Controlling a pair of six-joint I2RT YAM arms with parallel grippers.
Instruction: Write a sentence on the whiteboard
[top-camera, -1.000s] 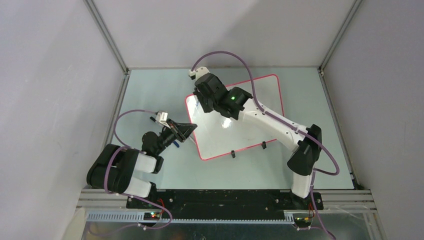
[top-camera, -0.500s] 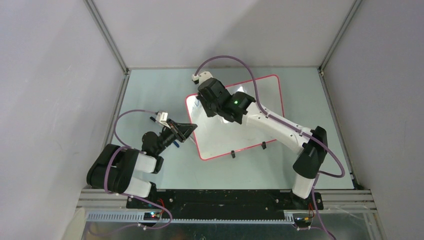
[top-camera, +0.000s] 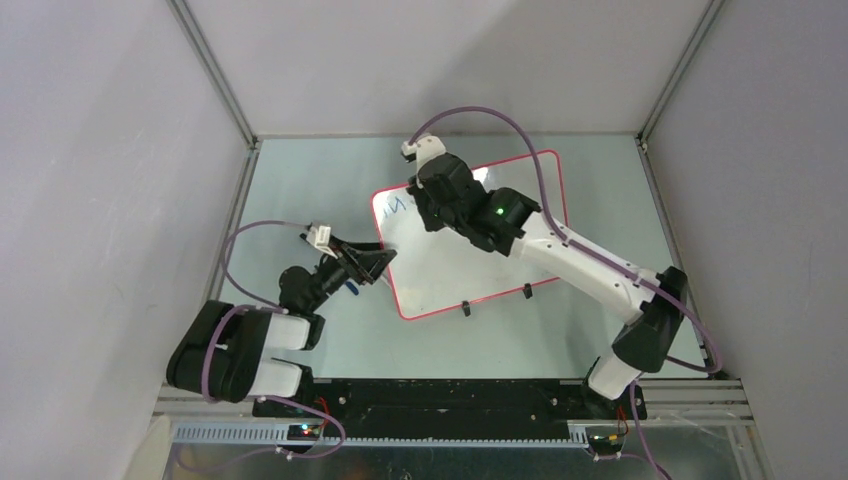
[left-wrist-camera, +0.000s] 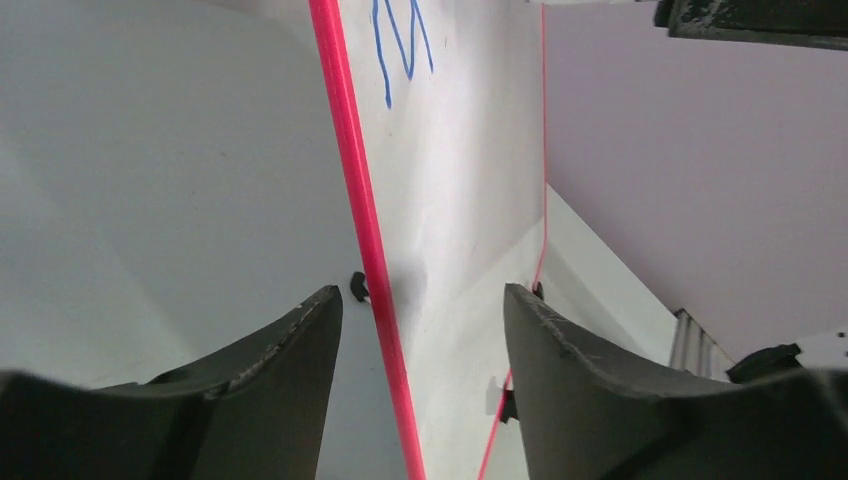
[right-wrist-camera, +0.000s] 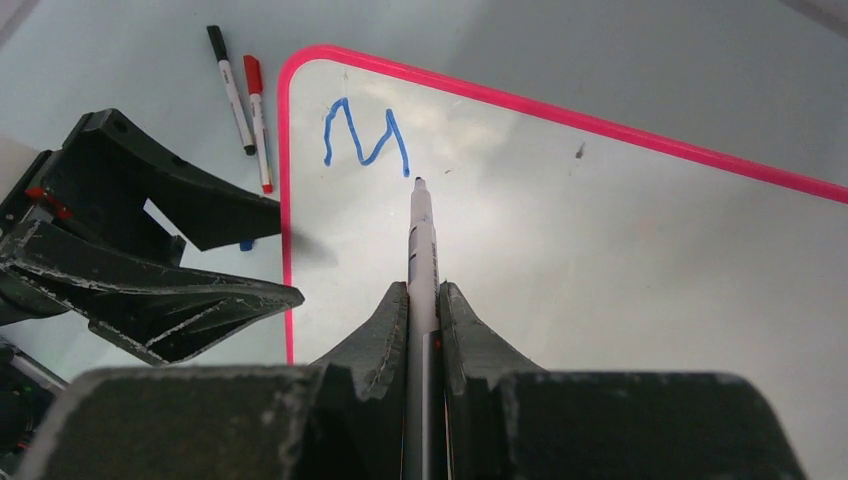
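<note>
Your right claw (right-wrist-camera: 423, 292), clenched on the marker (right-wrist-camera: 420, 225), has shifted right, uncovering a blue M (right-wrist-camera: 365, 155) on the whiteboard (top-camera: 450, 270). Your left claw (left-wrist-camera: 420, 295) has opened astride its edge. Tip contact is unclear.

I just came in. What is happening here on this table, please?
Two robot arms are working on a whiteboard that stands at a slant on the table. The right fingers are shut on a marker. Its tip is at the end of a blue letter M, the only writing so far. The left fingers stand open on either side of the board's pink edge, not clamping it. A black-capped marker and a red-capped marker lie beside the board's corner.
</note>
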